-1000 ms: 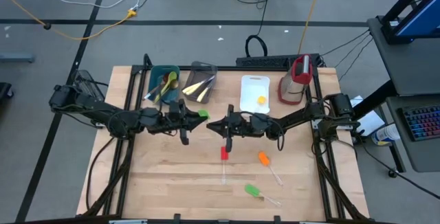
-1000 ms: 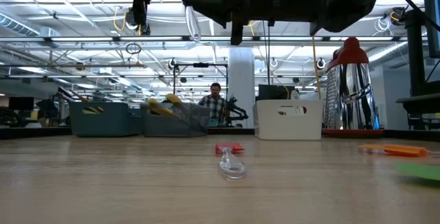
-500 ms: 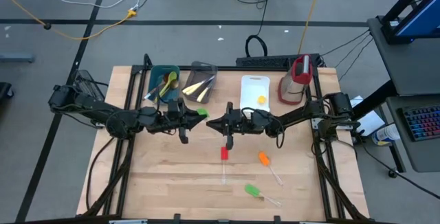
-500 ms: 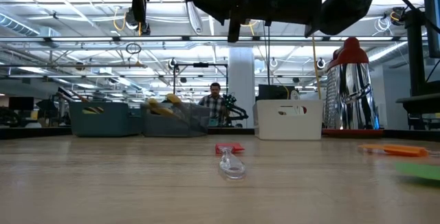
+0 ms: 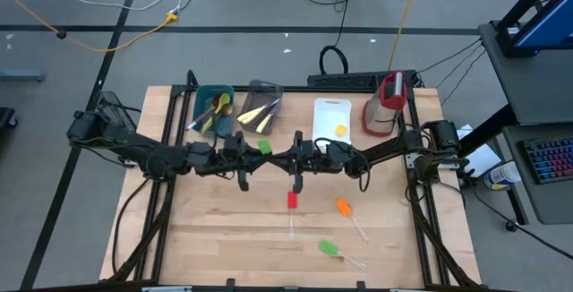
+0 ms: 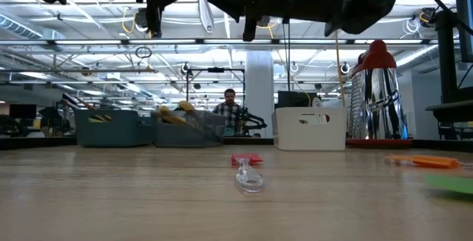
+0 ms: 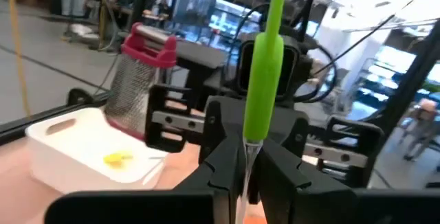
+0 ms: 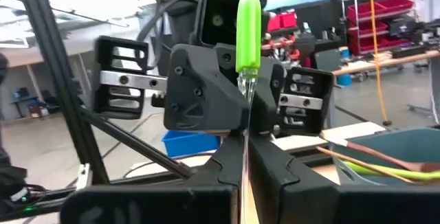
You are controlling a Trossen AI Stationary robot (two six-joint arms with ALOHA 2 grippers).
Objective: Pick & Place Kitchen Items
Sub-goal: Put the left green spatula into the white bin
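A green-headed spatula point(image 5: 262, 147) with a clear handle stands upright above the table's middle, head up, between my two grippers. They face each other, level. My left gripper point(image 5: 255, 156) comes from the left and my right gripper point(image 5: 279, 159) from the right. Both are shut on the spatula's handle. On the table lie a red-headed spatula point(image 5: 291, 201), an orange one point(image 5: 343, 207) and another green one point(image 5: 329, 249). My left gripper pinches the clear handle point(image 7: 247, 152) just below the green head between its two fingers. The fingers lie level, from the table's left, across the handle. The spatula stands upright, lifted clear of the table. My right gripper has the clear handle point(image 8: 245, 114) in the narrow gap between its two fingers, below the green head point(image 8: 247, 31). The fingers lie level, from the table's right, across the handle. The spatula stands upright, clear of the table.
At the far edge stand a teal tub point(image 5: 213, 104) and a grey tub point(image 5: 261, 106) with utensils, a white tub point(image 5: 332, 120) and a red-topped metal grater point(image 5: 383, 104). Bare wood lies at the near left. A person point(image 6: 230, 111) sits in the room beyond.
My left gripper has moved only slightly toward the table's right with the green spatula, which stays upright and clear of the table. The two grippers now meet at the spatula above the table's middle.
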